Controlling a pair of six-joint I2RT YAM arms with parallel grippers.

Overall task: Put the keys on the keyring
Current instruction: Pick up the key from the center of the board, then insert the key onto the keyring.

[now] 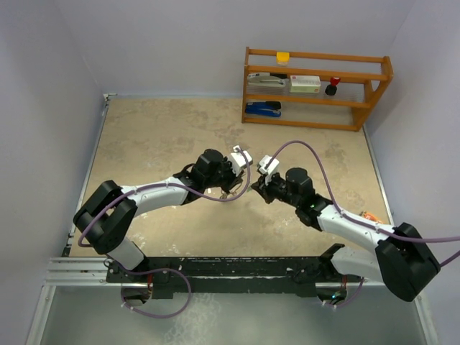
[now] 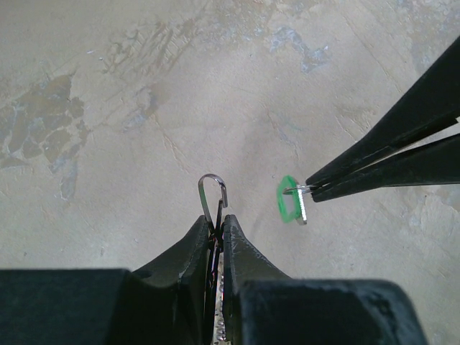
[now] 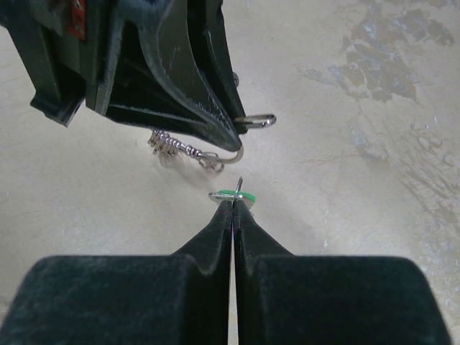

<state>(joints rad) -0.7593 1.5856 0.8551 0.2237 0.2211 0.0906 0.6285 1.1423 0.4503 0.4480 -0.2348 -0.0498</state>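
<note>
While the left pincer (image 2: pixel 218 224) grips the ring (image 2: pixel 213 188), the right pincer (image 2: pixel 314 188), pinching the green key (image 2: pixel 287 200), should thread it on squarely.

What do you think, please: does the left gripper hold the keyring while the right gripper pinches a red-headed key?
Nearly: the key has a green head, not red, as the left wrist view shows. The left gripper does hold the keyring, and the right gripper pinches that key.

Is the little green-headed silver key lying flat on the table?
No, the green-headed silver key is pinched between the right arm's black fingers, clear of the tabletop.
</note>
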